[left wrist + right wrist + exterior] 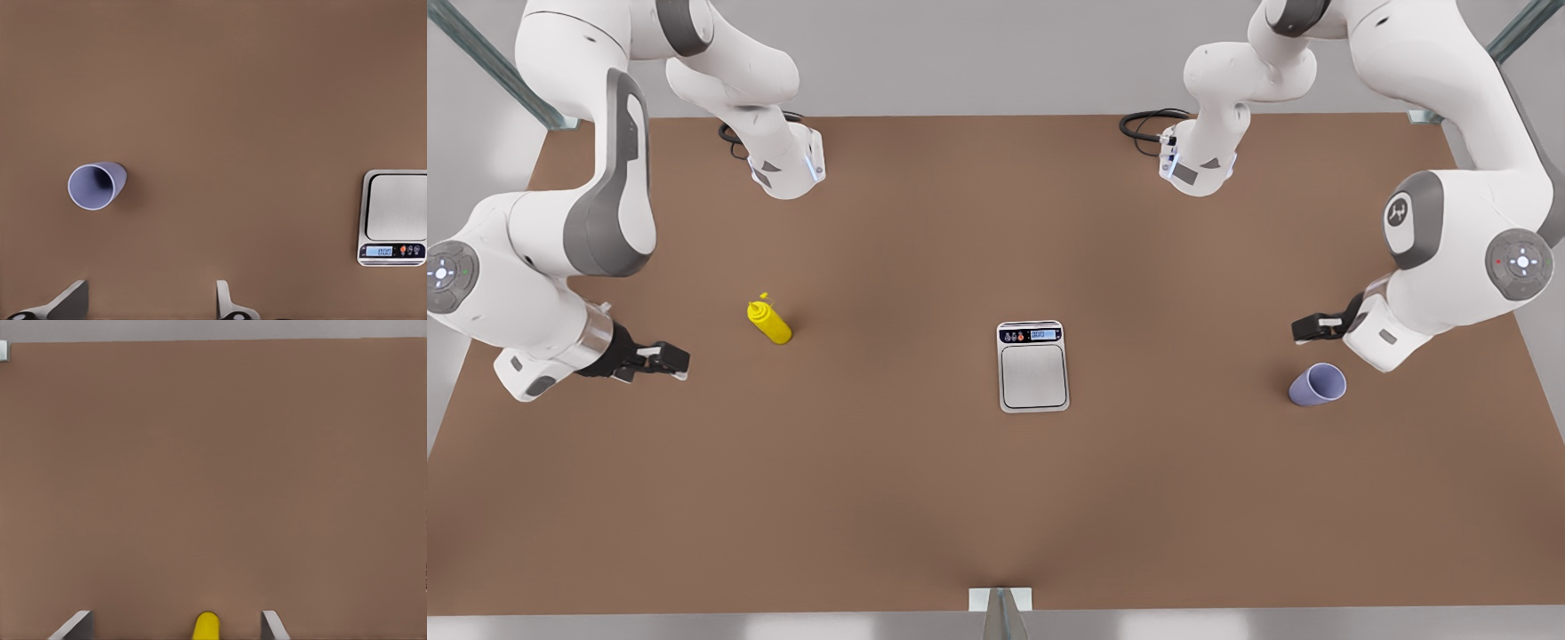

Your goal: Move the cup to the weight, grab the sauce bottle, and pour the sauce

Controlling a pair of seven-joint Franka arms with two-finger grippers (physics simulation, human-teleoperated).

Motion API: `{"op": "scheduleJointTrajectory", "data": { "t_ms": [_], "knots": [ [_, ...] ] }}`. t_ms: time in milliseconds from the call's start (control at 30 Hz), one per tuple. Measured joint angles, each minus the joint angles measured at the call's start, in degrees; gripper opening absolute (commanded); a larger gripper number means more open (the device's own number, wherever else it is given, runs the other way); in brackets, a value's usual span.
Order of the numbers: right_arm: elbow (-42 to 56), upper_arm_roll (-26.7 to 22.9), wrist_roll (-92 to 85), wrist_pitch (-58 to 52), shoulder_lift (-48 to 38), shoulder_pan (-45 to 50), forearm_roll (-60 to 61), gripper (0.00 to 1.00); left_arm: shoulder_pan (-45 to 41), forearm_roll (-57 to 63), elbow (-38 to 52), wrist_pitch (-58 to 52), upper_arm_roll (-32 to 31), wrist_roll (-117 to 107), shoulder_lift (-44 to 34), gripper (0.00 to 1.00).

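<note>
The pale lavender cup [1317,385] stands on the brown table [925,498] at the front view's right, well apart from the kitchen scale [1032,366] in the middle. The left gripper [1303,330] hovers near it, fingers spread and empty. It should straddle the cup squarely before clamping; meanwhile the right gripper [674,360] waits released near the yellow sauce bottle [769,321].

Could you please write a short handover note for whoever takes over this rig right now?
Left pincer: open, empty, beside the pale lavender plastic cup, which stands at the front view's right.
Right pincer: open, empty, near the bright yellow squeeze sauce bottle, which stands at the front view's left.
Silver-grey flat kitchen scale: mid-table, platform bare, display lit.
Done: nothing yet.
Left: cup onto scale, grasp bottle, pour sauce.
</note>
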Motion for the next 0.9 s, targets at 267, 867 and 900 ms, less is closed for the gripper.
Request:
{"op": "scheduleJointTrajectory", "data": {
  "t_ms": [267,867,900],
  "knots": [
    [-0.24,-0.01,-0.09,0.12,0.40,0.07,-0.13,1.00,0.13,-0.27,-0.22,0.54,0.18,0.69,0.48,1.00],
    [-0.86,0.08,-0.09,0.19,1.14,0.41,-0.10,1.00,0.85,-0.86,-17.86,33.21,7.92,2.73,10.52,1.00],
    [-0.93,0.08,-0.09,0.21,1.14,0.40,-0.05,1.00,0.90,-0.87,-17.86,33.21,7.93,2.81,11.02,0.99]
  ]
}}
